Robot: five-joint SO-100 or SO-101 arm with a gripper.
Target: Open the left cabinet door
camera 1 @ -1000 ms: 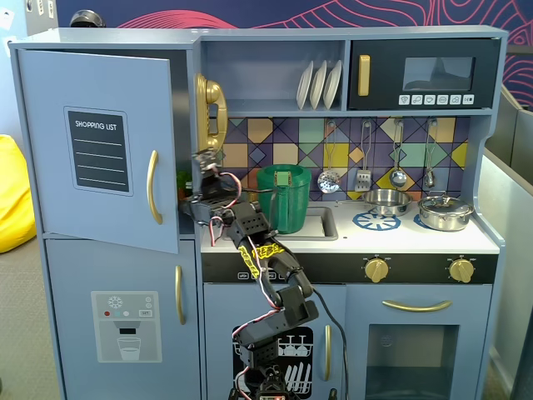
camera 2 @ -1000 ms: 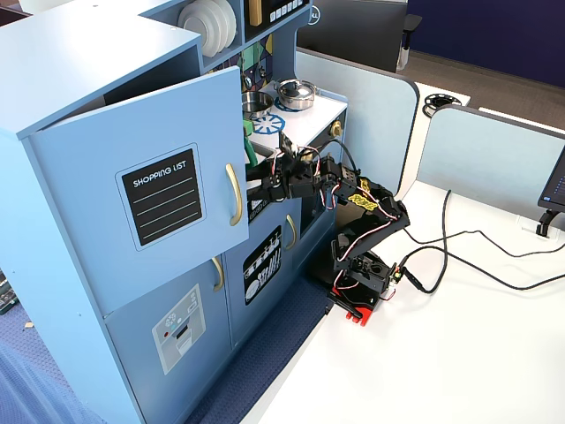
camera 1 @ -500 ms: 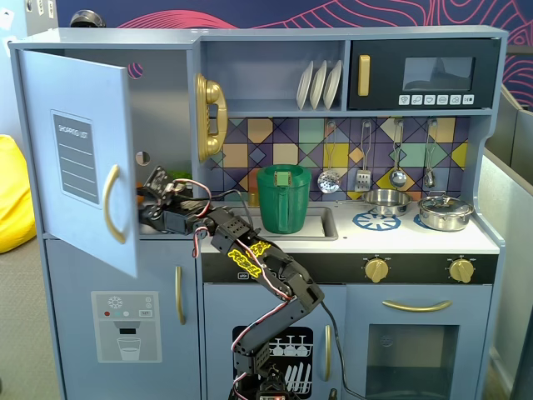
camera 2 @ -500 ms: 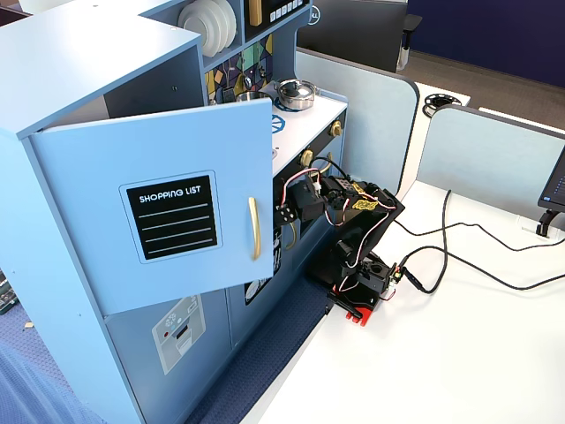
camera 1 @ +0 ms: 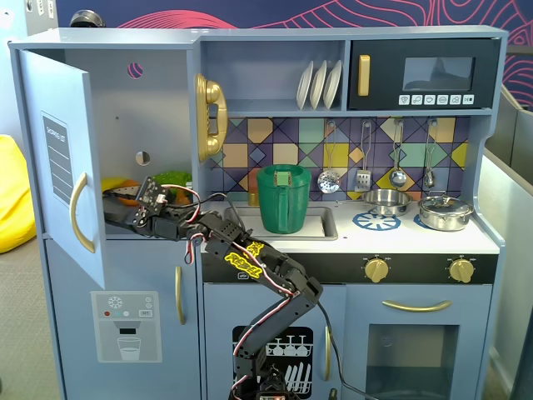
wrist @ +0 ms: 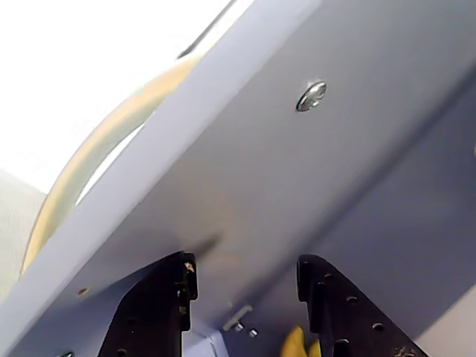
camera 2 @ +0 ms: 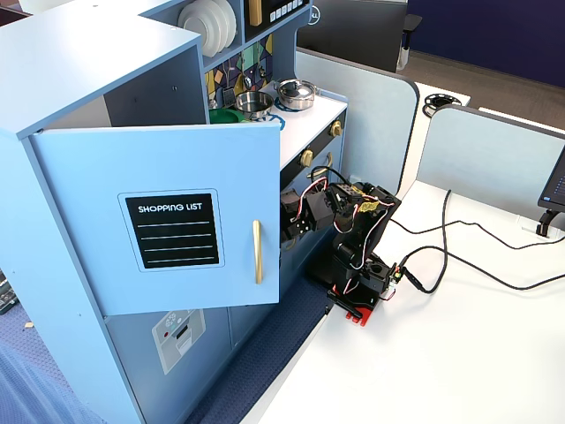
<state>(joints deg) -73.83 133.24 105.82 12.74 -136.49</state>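
Cabinet interior beyond left cabinet door [camera 2: 159,216]

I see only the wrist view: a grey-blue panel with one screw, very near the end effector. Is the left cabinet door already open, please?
Observer: Yes. In a fixed view, the large grey-blue left cabinet door with the black "SHOPPING LIST" panel stands swung wide out from the cabinet.
Operator: Thank you. Is the end effector holding the handle of this door?
Observer: No. In a fixed view, the end effector is at the inner side of the door, in front of the open compartment. The vertical gold bar handle is on the outer face, and nothing touches it.
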